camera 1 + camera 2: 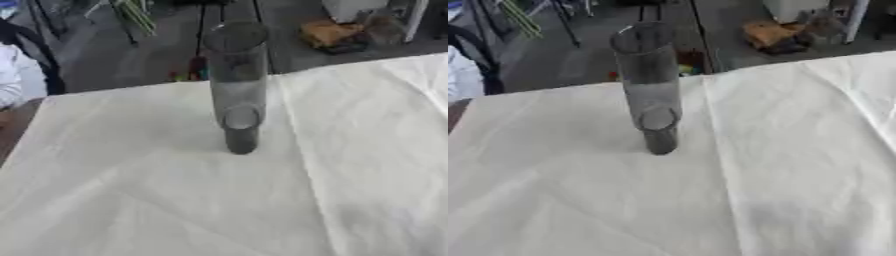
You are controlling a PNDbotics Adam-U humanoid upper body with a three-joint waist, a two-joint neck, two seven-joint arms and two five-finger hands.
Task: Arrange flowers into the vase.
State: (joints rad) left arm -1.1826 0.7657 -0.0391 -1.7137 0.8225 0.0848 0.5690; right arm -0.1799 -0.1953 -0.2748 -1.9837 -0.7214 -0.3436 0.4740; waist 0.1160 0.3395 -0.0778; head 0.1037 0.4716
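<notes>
A tall, clear grey glass vase stands upright near the middle of the table, on a white cloth. Its open mouth is at the top and nothing is inside it. Green stems show in the air, nearer to me than the vase, at the upper left; I cannot make out any blooms. Neither of my hands appears in either view.
The cloth has creases running across it and hangs past the table's far edge. Beyond lie a dark floor, an orange-brown bundle at the upper right and small coloured items behind the vase. A white sleeve shows at the left edge.
</notes>
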